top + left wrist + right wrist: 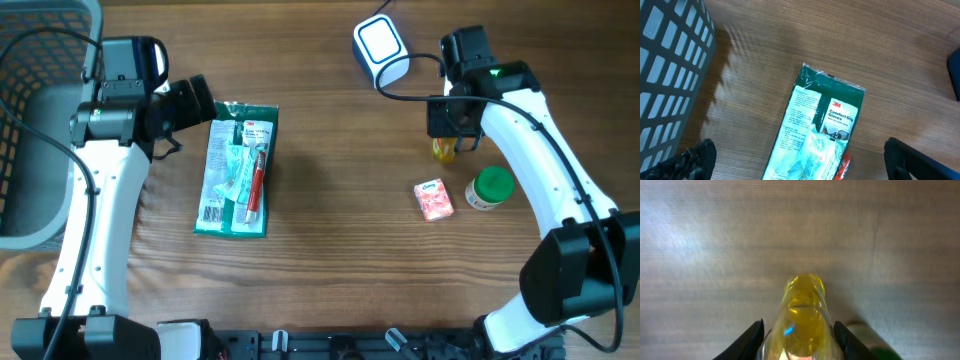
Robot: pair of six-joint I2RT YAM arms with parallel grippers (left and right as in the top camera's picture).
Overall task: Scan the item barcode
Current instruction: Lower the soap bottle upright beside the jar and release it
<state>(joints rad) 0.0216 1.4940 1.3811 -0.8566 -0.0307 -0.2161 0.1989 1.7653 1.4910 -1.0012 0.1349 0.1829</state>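
Here we show the pick-up step of the scan. The right pincer [798, 330] is pinching the small yellow translucent bottle [803, 297]: in the right wrist view its two dark fingers [752, 340] press against the bottle's opposite sides. The bottle stands on the brown wooden worktop [330, 250], on the right side of it. In the overhead view it lies near the white, blue-rimmed barcode scanner [380, 43], between that scanner and the pink tissue packet [433, 199], with the green-lidded white jar [490, 187] just beside the packet. We cannot tell from these views whether the bottle's base has left the wood.

The left pincer [802, 157] is spread wide and holds nothing. It hangs over the upper end of the flat green pack of gloves [238, 170], which lies beside the grey plastic basket [30, 60].

We judge the task to be at an early stage, since the bottle is gripped but not presented. The next move calls for the right pincer to open and let go of the bottle. The bottle must still be turned so that the printed code faces the scanner's window. We see no barcode on the bottle in any view, so its side remains to be found
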